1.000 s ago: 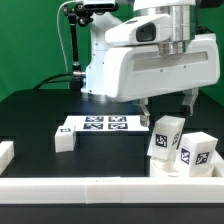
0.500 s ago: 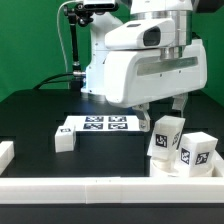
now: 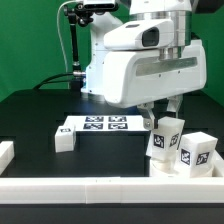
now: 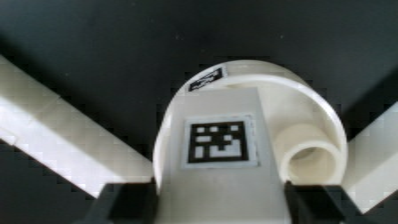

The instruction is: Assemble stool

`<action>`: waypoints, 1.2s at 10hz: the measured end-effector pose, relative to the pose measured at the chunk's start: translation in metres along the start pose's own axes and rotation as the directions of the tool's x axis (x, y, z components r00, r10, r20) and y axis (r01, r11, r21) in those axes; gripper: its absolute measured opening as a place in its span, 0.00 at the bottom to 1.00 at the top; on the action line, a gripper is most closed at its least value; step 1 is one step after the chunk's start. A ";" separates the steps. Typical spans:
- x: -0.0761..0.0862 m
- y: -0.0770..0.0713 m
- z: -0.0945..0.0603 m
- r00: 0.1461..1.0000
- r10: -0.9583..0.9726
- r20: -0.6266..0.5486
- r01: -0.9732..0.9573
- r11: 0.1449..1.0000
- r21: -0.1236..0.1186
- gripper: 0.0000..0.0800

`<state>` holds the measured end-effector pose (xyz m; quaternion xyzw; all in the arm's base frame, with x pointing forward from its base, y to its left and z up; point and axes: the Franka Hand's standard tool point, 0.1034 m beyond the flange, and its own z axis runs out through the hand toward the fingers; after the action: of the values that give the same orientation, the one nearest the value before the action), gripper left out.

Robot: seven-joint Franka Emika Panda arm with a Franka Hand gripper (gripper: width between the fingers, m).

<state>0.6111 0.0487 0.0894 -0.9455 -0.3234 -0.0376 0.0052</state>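
Note:
Two white tagged stool legs stand upright at the exterior view's right, the nearer-left leg [image 3: 165, 137] and another leg [image 3: 195, 152]. They are on or right behind the round disc [image 3: 186, 169]. My gripper [image 3: 163, 111] is down over the left leg, one finger on each side of its top. In the wrist view that leg [image 4: 231, 130] fills the gap between the two dark fingers [image 4: 128, 205], which press on its sides. The third leg [image 3: 64, 141] lies on the table at the left.
The marker board [image 3: 96, 124] lies flat behind the third leg. A long white rail [image 3: 100, 188] runs along the front, with a white block [image 3: 6, 153] at the far left. White rails [image 4: 54, 125] also show in the wrist view beside the leg.
The hand has shifted toward the exterior view's left and lower onto the left leg, and its fingers have drawn closer together. The left leg has turned a little between the fingers. The other legs and disc have not moved.

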 end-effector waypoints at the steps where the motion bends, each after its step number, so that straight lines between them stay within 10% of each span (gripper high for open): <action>1: 0.000 0.000 0.000 1.000 0.006 0.000 -0.006 1.000 0.000 0.43; 8: 0.001 0.002 0.001 0.843 0.536 -0.051 -0.537 0.843 -0.011 0.43; 12: 0.002 0.000 0.002 0.569 0.819 -0.070 -0.821 0.571 0.011 0.43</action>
<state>0.6126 0.0500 0.0879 -0.9859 0.1521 -0.0663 0.0222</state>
